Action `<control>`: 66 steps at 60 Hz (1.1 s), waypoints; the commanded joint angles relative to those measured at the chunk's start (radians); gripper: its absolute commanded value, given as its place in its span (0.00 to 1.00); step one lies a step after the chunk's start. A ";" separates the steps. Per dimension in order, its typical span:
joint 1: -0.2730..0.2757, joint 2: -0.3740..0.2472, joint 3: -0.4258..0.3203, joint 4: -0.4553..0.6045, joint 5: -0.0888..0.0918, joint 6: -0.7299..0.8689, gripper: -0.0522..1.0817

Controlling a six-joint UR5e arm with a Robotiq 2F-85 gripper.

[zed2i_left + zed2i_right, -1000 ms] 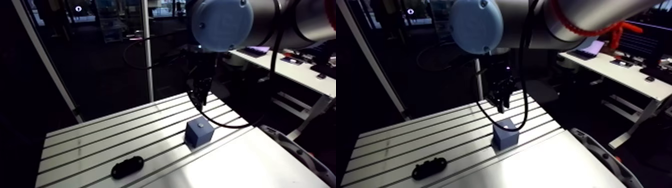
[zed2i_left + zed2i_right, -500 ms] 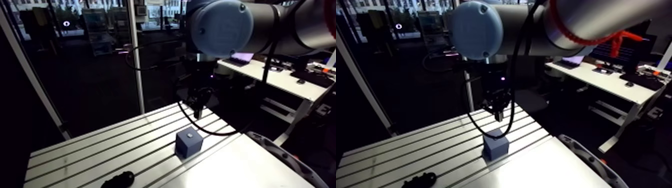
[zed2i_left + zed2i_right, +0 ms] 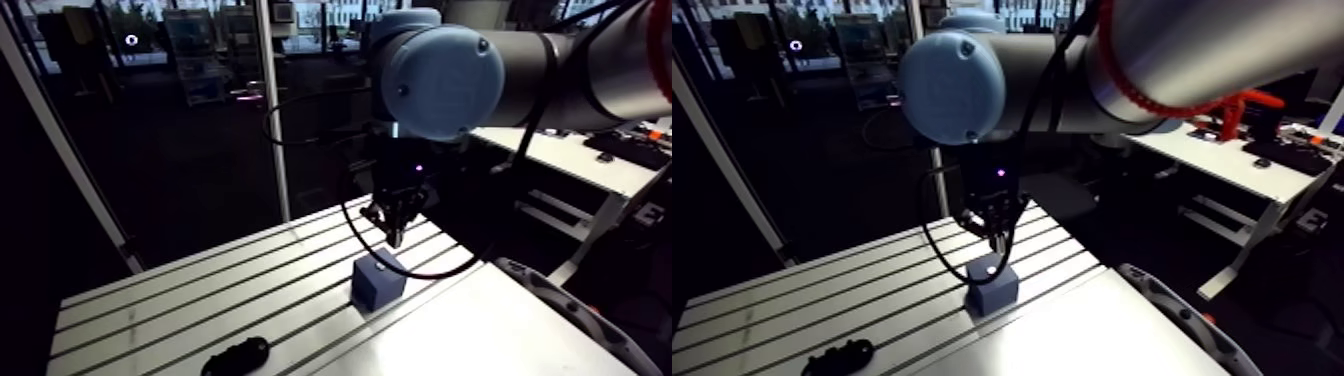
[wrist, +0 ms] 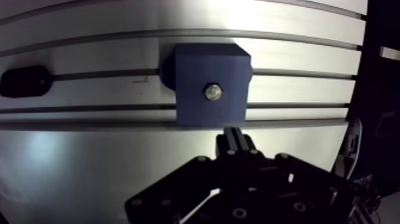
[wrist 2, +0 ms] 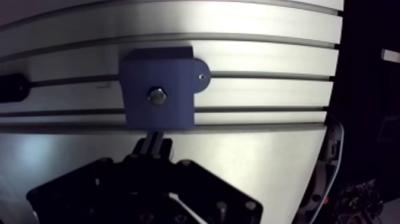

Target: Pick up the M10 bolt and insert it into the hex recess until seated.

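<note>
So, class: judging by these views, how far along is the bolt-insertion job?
Done, it seems: the bolt sits in the recess of the blue block, only its hex head showing. In hand: nothing; the gripper hangs clear of the block, fingers together, empty. Left: perhaps confirming full seating, which the views cannot settle.

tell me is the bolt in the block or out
In: the bolt sits head-up in the middle of the blue block; depth unclear.

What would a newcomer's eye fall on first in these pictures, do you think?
A blue block on the slotted table, a metal bolt head showing in the middle of its top face. It lies just ahead of the gripper, whose fingers are shut and empty. A black part lies farther along the table.
</note>
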 commanded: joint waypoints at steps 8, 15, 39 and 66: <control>0.013 0.027 0.001 -0.030 0.015 0.017 1.00; 0.016 0.027 0.002 -0.030 0.032 0.018 1.00; 0.016 0.049 0.004 -0.065 0.034 0.017 1.00; 0.016 0.078 0.008 -0.074 0.031 0.018 1.00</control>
